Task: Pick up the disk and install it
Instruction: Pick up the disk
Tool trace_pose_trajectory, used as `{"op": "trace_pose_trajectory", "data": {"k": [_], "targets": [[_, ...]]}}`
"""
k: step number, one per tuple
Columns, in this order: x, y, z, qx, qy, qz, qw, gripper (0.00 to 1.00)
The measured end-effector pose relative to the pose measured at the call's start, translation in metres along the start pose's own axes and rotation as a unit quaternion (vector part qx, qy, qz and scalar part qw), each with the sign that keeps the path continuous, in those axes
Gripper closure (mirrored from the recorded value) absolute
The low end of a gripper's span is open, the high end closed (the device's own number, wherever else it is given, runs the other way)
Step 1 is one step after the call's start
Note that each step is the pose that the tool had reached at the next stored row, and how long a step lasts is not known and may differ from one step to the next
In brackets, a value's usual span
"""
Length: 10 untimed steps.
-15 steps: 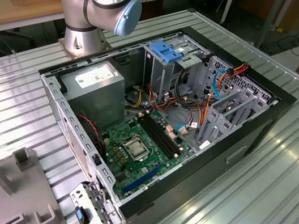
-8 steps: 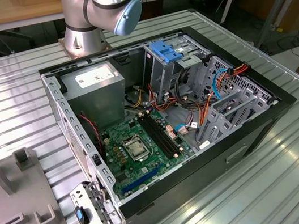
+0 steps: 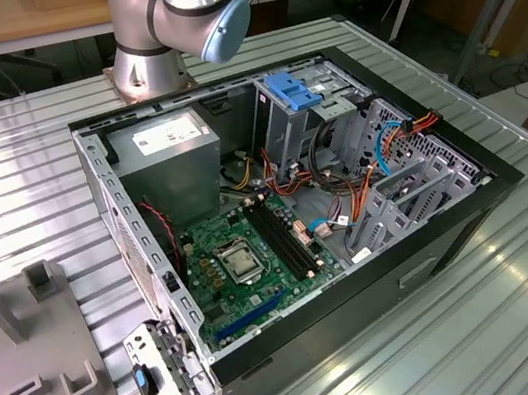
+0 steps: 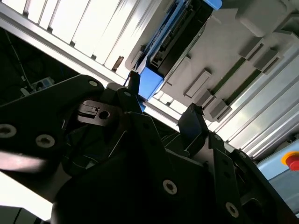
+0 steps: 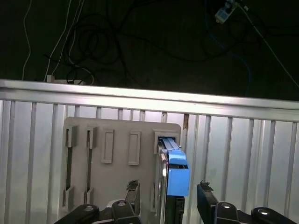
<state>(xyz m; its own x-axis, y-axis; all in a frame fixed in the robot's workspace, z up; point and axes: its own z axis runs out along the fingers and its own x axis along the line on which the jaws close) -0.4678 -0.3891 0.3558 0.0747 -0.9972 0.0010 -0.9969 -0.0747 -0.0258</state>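
First wrist view: disk (image 5: 177, 170) is being held upright in a grey rack (image 5: 117, 140) slot.
Gripper (image 5: 168, 186): fingers (image 5: 133, 192) being held wide, straddling the disk, clear of it.
Progress: nothing is being gripped; pickup and install into computer case (image 3: 298, 339) judged undone.

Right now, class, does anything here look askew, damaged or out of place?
Nothing looks spilled or damaged. One oddity: a grey metal bracket with a blue tab hangs swung outward from the open black computer case's corner in the exterior view. The dark, blue-railed disk stands straight in its grey holder.
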Motion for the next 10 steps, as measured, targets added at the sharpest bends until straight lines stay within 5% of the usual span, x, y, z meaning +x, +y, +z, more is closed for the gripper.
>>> {"op": "trace_pose_trajectory", "data": {"k": [10], "targets": [[-0.0009, 0.0013, 0.0133, 0.0001, -0.004, 0.001, 1.0, 0.4]]}}
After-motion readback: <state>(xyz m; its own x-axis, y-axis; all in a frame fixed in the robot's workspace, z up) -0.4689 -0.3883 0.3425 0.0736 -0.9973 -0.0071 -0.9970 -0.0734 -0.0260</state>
